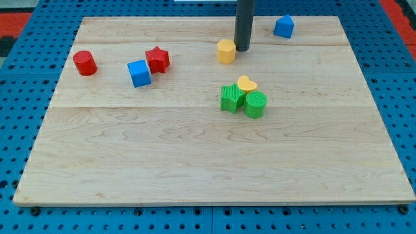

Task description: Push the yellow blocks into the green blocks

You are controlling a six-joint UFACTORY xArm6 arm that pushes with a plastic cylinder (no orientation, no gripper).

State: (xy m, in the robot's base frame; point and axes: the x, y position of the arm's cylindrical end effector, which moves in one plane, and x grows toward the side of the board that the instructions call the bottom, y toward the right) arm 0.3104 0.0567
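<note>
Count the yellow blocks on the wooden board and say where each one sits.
2. A yellow hexagonal block sits near the view's top, just left of my tip; a yellow heart block touches the two green blocks.

No readable text, labels, numbers anywhere.

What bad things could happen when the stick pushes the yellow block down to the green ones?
My tip sits at the upper right edge of the yellow hexagon block, not squarely behind it. A push from there might send it toward the view's left, past the green blocks.

If it does arrive, it could knock the yellow heart block away from the green star block and green cylinder block it already touches.
</note>
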